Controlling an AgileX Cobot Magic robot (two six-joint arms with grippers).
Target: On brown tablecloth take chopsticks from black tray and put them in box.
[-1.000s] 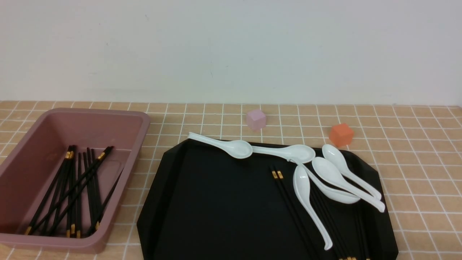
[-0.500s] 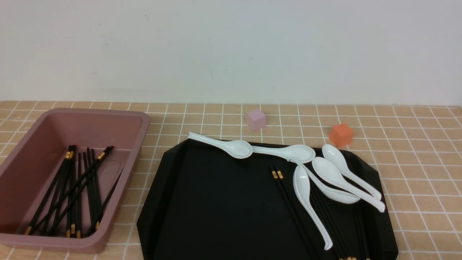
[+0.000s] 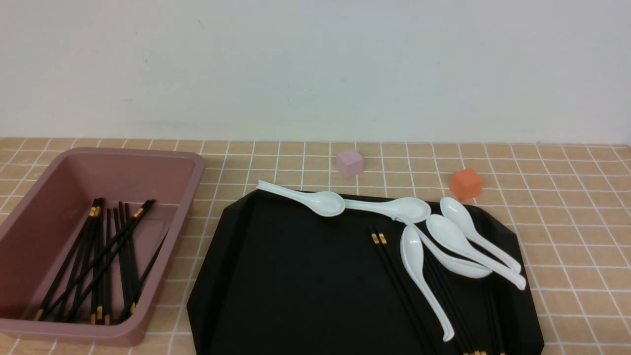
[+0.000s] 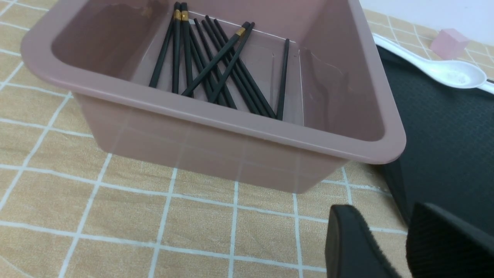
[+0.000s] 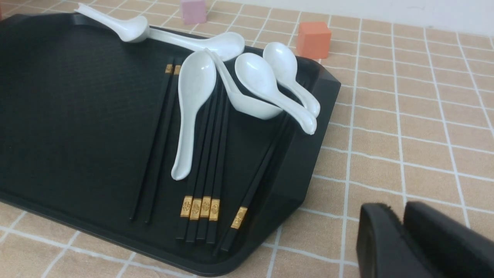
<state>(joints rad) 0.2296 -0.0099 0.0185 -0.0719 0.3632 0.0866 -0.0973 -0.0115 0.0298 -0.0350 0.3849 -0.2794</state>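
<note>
Several black chopsticks (image 3: 394, 276) with gold bands lie on the right half of the black tray (image 3: 276, 276), partly under white spoons; the right wrist view shows them too (image 5: 204, 154). More chopsticks (image 3: 98, 261) lie in the mauve box (image 3: 197, 167) at left, which also shows in the left wrist view (image 4: 231, 123). Neither gripper shows in the front view. My left gripper (image 4: 386, 216) is open and empty over the tablecloth (image 3: 567, 222), near the box's corner. My right gripper (image 5: 399, 216) is part open and empty, over the cloth beside the tray's (image 5: 77, 116) right corner.
Several white soup spoons (image 3: 419, 266) lie across the tray's back and right part, some on top of the chopsticks. A small pink cube (image 3: 350, 162) and a small orange cube (image 3: 466, 183) stand on the cloth behind the tray. A pale wall closes the back.
</note>
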